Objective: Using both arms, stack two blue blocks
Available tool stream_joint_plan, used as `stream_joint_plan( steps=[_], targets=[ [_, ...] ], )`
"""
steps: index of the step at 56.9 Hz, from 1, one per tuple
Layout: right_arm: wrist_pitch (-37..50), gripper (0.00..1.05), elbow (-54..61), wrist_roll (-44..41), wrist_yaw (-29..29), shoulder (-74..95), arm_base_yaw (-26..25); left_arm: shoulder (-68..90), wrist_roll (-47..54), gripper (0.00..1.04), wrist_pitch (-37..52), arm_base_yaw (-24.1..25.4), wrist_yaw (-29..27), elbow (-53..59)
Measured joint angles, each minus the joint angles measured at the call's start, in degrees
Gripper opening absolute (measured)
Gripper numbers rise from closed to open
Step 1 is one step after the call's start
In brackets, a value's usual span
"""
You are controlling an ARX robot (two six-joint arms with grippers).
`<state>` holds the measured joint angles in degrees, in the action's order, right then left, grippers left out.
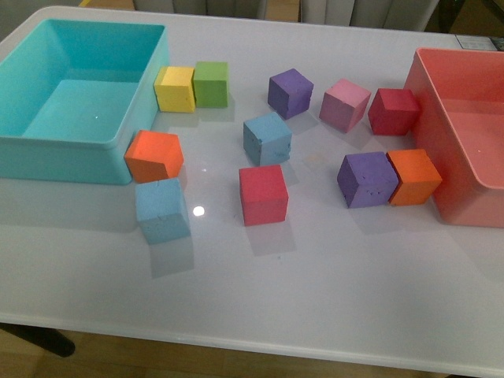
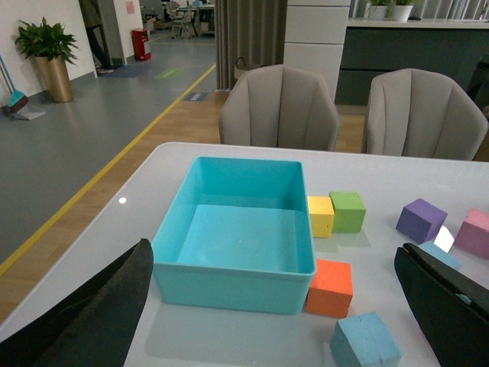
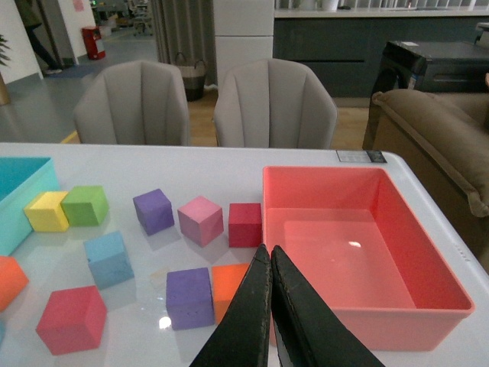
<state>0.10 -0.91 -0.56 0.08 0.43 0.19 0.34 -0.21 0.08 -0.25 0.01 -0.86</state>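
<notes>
The left claw stands open and empty, one blue block just ahead, off to one side; the right claw is closed on nothing, the second blue block well aside

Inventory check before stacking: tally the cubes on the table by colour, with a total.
Blue cubes: 2
Purple cubes: 2
Red cubes: 2
Orange cubes: 2
Yellow cube: 1
Green cube: 1
Pink cube: 1
Total: 11

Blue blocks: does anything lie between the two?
No. In the front view the table between the near blue block and the far blue block is bare; an orange cube and a red cube flank it.
</notes>
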Motion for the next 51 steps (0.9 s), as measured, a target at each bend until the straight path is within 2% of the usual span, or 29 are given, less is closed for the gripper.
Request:
stream_joint_plan(
  steps=[8,10,35,39,48,51],
  targets=[
    [0.0,0.02,0.0,0.0,0.0,-0.1,0.0,0.0,0.0,0.96,0.0,0.0,0.0,0.0],
    [0.0,0.07,0.0,0.0,0.0,-0.1,0.0,0.0,0.0,0.96,0.0,0.0,0.0,0.0],
    [0.0,0.88,0.0,0.0,0.0,-0.1,0.0,0.0,0.0,0.96,0.0,0.0,0.0,0.0],
    [0.0,0.97,0.0,0.0,0.0,-0.1,0.0,0.0,0.0,0.96,0.0,0.0,0.0,0.0],
    [0.0,0.96,0.0,0.1,0.0,-0.1,0.0,0.0,0.0,0.96,0.0,0.0,0.0,0.0],
    [0.0,0.96,0.0,0.1,0.0,-0.1,0.0,3.4,-4.3,0.96,-6.3,1.9,7.6,-2.2]
  ],
)
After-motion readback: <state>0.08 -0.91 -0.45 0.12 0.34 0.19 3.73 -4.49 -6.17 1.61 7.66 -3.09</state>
